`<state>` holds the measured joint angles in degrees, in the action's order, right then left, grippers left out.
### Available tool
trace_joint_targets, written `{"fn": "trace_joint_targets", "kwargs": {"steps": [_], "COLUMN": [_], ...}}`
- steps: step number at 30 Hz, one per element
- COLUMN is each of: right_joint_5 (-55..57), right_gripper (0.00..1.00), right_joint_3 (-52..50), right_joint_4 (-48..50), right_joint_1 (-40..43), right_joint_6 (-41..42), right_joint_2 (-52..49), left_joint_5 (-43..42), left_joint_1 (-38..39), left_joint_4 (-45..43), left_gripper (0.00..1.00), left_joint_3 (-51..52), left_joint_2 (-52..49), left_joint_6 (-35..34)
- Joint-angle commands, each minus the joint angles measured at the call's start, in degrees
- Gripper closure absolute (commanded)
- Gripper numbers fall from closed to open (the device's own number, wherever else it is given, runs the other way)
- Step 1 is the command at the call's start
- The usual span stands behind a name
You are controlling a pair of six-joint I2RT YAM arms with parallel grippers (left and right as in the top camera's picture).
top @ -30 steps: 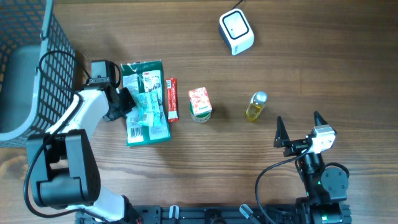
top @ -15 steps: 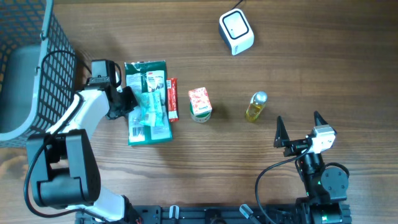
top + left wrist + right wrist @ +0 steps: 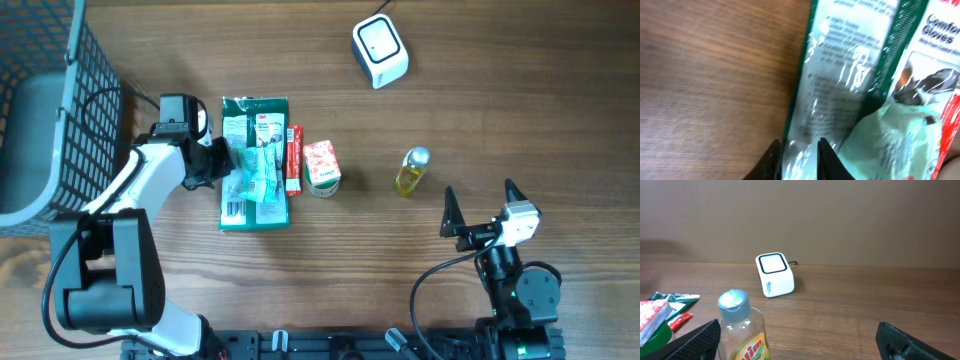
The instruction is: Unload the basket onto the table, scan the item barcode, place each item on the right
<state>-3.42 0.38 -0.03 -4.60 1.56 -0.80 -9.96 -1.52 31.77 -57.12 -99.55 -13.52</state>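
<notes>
A green gloves package [image 3: 255, 165] lies flat on the wooden table, left of centre, with a white barcode patch [image 3: 233, 209] near its lower left corner. My left gripper [image 3: 218, 163] is shut on the package's left edge; in the left wrist view the two dark fingers [image 3: 799, 160] pinch the clear film of the package [image 3: 850, 75]. The white scanner [image 3: 380, 50] stands at the back, right of centre, also visible as the scanner [image 3: 774, 274] in the right wrist view. My right gripper [image 3: 479, 192] rests open and empty at the front right.
A red stick pack [image 3: 294, 160] and a red carton [image 3: 321, 165] lie right against the package. A yellow liquid bottle [image 3: 411, 171] lies just ahead of the right gripper [image 3: 800, 340]. A wire basket [image 3: 60, 110] fills the left edge.
My left gripper has slid to the right, dragging the gloves package and the red stick pack along until they reach the red carton. The right arm has not moved.
</notes>
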Motion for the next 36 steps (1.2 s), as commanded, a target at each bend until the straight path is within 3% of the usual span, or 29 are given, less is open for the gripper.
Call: {"fn": "trace_joint_targets", "kwargs": {"steps": [1,5,6,7,36], "right_joint_5": [-0.5,-0.5,-0.5,-0.5,-0.5], "right_gripper": [0.0,0.0,0.0,0.0,0.0], "right_joint_3": [-0.09,-0.09,-0.09,-0.09,-0.09], "right_joint_4": [0.13,0.13,0.13,0.13,0.13], "right_joint_1": [0.17,0.17,0.17,0.17,0.17], "right_joint_6": [-0.46,-0.46,-0.46,-0.48,-0.48], "right_joint_2": [0.0,0.0,0.0,0.0,0.0], "left_joint_5": [0.68,0.63,0.63,0.61,0.59], "left_joint_1": [-2.58,-4.48,-4.85,-5.05,-5.05], "left_joint_4": [2.34,3.69,3.56,3.65,3.85], "left_gripper": [0.83,0.68,0.6,0.0,0.0], "left_joint_3": [-5.6,-9.86,-9.92,-9.92,-9.9], "left_joint_2": [2.99,6.34,7.23,7.65,7.63], "left_joint_6": [2.84,2.82,2.82,2.82,2.82]}}
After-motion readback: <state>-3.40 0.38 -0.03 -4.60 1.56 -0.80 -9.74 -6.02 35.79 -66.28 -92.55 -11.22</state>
